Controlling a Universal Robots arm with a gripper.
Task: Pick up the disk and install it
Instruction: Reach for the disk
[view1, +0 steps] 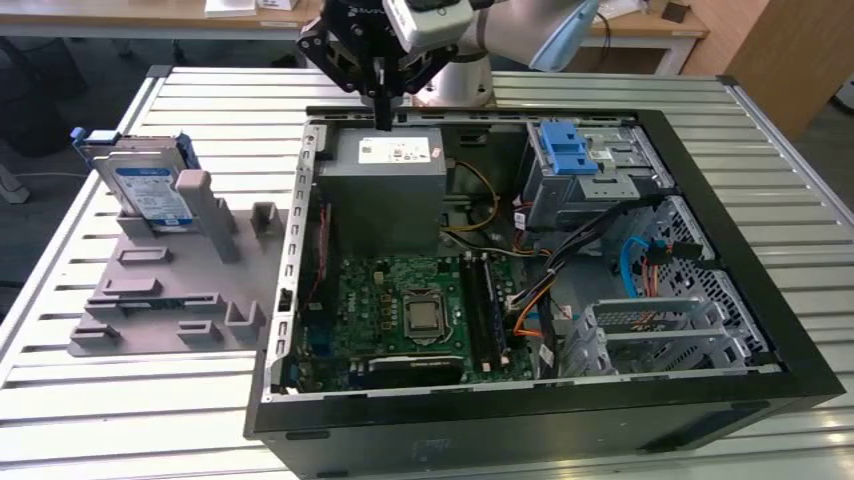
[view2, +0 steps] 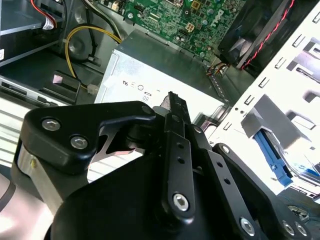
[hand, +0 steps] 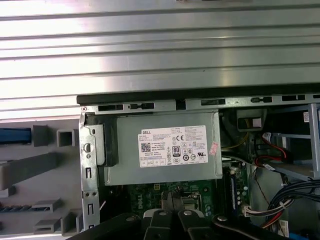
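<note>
Over the grey metal box (view1: 387, 190) with white printed sticker (view1: 395, 151), empty pincer (view1: 384, 122) closed; disk (view1: 144, 190) on edge in its stand (view1: 147, 290).

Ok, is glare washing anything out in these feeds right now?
Second wrist view: the grey metal box with the white sticker and the perforated metal case wall are washed out near white. First wrist view: bright bands reflect off the ribbed metal table. Exterior view: even light on the silver-grey disk with blue rails, no glare.
</note>
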